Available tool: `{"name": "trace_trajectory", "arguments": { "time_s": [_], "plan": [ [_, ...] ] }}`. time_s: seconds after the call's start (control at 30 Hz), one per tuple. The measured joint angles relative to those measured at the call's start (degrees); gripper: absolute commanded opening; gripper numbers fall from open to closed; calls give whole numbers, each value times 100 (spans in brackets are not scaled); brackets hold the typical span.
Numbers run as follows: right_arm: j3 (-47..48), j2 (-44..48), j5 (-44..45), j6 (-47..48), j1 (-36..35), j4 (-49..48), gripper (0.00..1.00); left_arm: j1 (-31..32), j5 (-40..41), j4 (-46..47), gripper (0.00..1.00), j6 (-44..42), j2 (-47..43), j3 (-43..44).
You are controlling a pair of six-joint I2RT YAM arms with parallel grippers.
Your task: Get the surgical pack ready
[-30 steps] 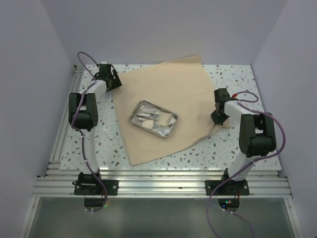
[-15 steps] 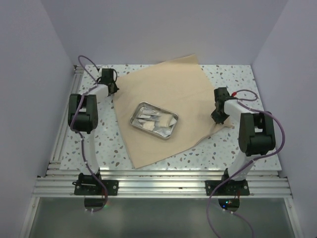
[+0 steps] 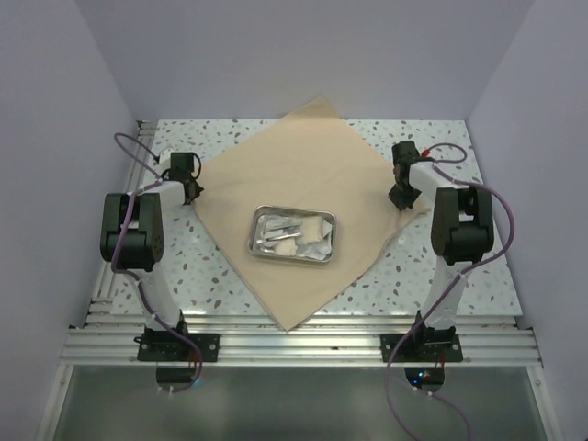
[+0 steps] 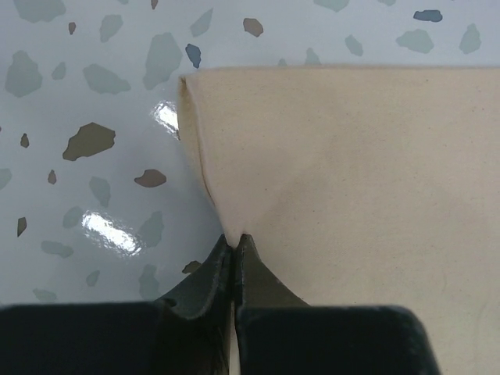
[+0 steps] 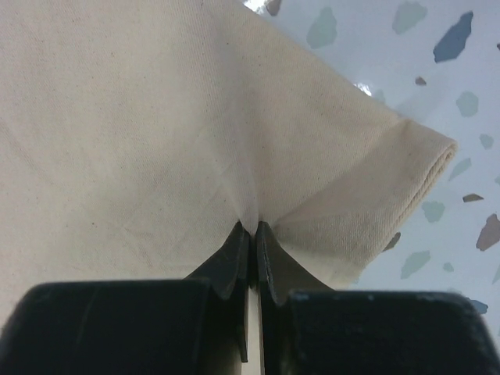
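As the large tan cloth wrap lies spread diamond-wise between the arms under the small steel tray, the left gripper pinches its nine-o'clock corner, the right gripper its three-o'clock corner.

Glossy white table, flecked grey and brown, catching bright glints of light. One thing lies straight on it: the tan cloth wrap, spread out as a diamond. The wrap's far corner reaches the back wall, and its near corner touches the table's front edge. Bare speckled surface shows left of the cloth wrap, right of it, and off both near sides. At the wrap's right corner the hem is rolled over on itself.
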State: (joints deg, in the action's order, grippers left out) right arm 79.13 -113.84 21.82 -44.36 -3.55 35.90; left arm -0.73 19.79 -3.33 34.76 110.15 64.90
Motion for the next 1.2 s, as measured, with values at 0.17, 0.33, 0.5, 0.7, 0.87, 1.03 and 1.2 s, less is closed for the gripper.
{"name": "trace_trajectory", "arguments": {
  "time_s": [0.17,0.33,0.5,0.7,0.87,1.03,1.2],
  "plan": [
    [826,-544,17,203,70,269,3,0,-35,-46,0,118,85,138],
    [1158,-719,245,354,118,352,78,0,4,-203,70,118,295,529],
    [1043,-452,579,780,225,229,80,-48,332,-175,100,149,-59,275],
    [-317,1576,302,1845,-393,-562,82,-39,229,-17,100,146,-1823,-772],
    [-1040,3185,-546,2605,-2369,-914,72,365,-479,573,100,321,-3346,-1832],
    [-2087,3912,-1224,2907,-4249,-1032,66,957,-1117,831,100,686,-4227,-2898],
    [-2802,3703,-1294,2907,-5582,-1045,65,1051,-1375,732,100,671,-4402,-3010]
  ]
}}
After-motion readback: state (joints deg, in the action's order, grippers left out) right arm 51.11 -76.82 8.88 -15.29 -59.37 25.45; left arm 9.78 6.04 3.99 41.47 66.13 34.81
